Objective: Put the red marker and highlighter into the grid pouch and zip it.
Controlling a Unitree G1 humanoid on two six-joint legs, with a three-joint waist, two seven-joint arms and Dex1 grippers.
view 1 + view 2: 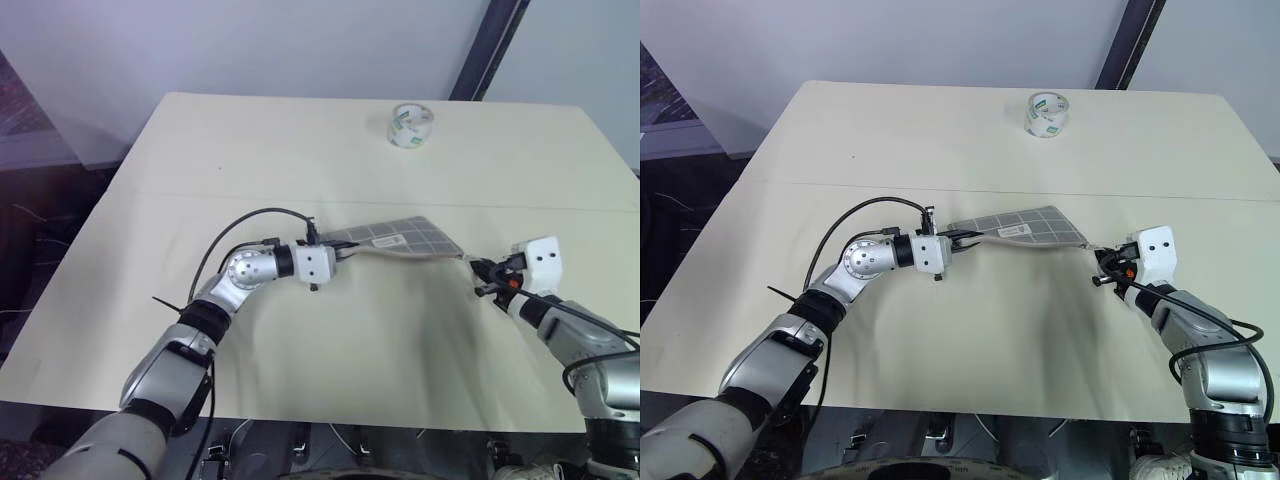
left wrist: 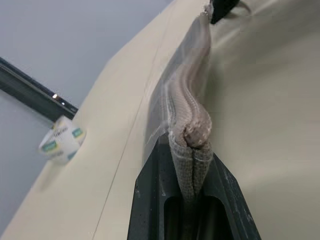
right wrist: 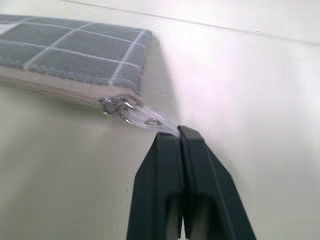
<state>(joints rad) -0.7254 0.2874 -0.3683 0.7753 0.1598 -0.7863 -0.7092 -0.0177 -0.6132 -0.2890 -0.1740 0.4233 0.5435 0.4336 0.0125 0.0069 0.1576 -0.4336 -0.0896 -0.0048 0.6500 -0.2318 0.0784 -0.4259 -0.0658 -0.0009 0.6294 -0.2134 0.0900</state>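
While the left tool (image 1: 962,240) stays out of the description no longer than it takes to say it is clamped shut on the left end of the grid pouch (image 1: 1025,227), its fingers (image 2: 192,185) pinching the folded fabric edge between them, the right tool (image 3: 181,137) is closed tight on the clear zipper pull tab (image 3: 150,121) at the pouch's right end. Between the two, the pouch hangs stretched just above the middle of the tabletop (image 1: 970,340), its zipper edge facing near and its gridded face tilted up.

Judging by the slider sitting at the right corner, the zip looks run to its end or nearly so. To finish the step well, the left tool should hold its end firm as an anchor while the right tool pulls straight along the zipper line, not up or sideways, so the thin tab does not slip out or the fabric bunch ahead of the slider. Checking that the seam is shut along its whole length matters before either grip lets go.

By count: one grid pouch, two tools, and one roll of tape (image 1: 1046,114) standing well apart at the far edge. Neither the red marker nor the highlighter can be seen; whether they lie inside the pouch cannot be told.
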